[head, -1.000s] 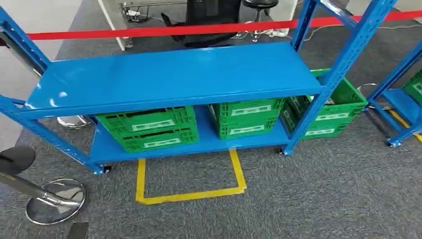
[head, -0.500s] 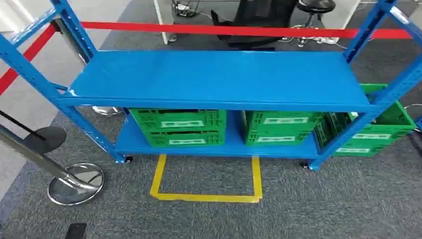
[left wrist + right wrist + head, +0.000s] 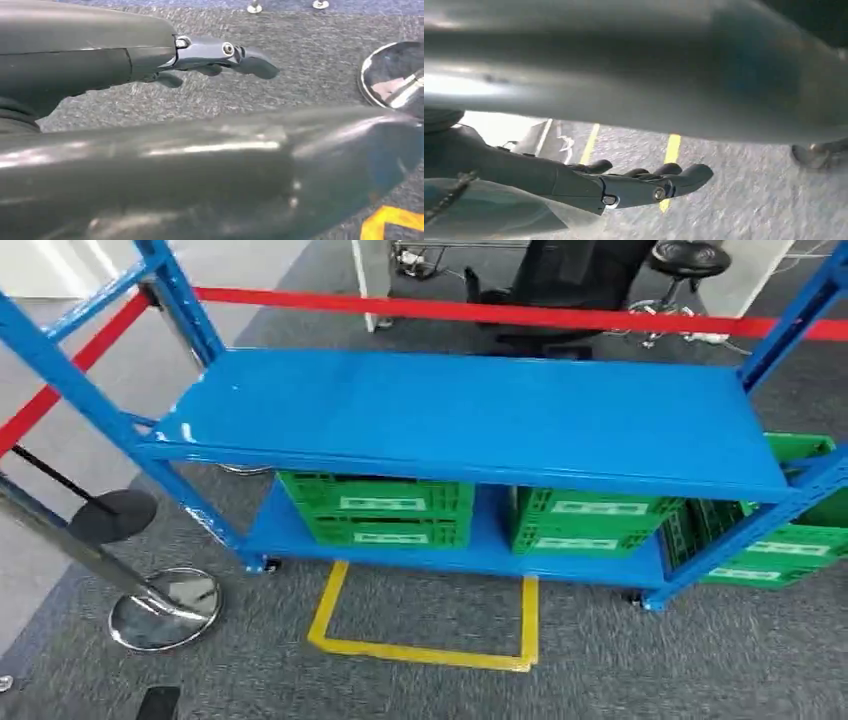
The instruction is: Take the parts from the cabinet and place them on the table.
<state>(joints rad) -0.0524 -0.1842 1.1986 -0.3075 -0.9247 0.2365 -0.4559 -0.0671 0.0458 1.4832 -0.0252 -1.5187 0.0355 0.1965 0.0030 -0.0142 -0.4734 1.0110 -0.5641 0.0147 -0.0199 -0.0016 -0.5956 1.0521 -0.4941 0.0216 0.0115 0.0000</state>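
Overhead first, head view: blue shelf rack (image 3: 480,415) stands on grey carpet, its upper shelf bare. On the lower shelf sit green crates: a left stack of two (image 3: 375,508) and a middle stack of two (image 3: 590,522), side by side with a small gap between them. Further green crates (image 3: 790,540) sit at the rack's right end, behind its right front post; whether they are on the shelf or on the floor I cannot tell. What the crates contain cannot be seen, so no parts can be located; no table noted either. A yellow tape outline (image 3: 430,625) marks the carpet just in front of the rack, mostly before the left stack. A red barrier belt (image 3: 520,313) runs behind the rack; a chrome stanchion base (image 3: 165,608) stands to the left on the carpet. An office chair (image 3: 575,285) and a stool (image 3: 690,260) stand beyond the belt.

Left wrist view: left hand (image 3: 210,55) hangs over the grey carpet, fingers extended and slightly apart, nothing in them. The chrome base shows nearby (image 3: 395,75).

Right wrist view: right hand (image 3: 644,185) likewise hangs above carpet crossed by yellow floor lines (image 3: 670,155), fingers loosely extended, holding nothing.
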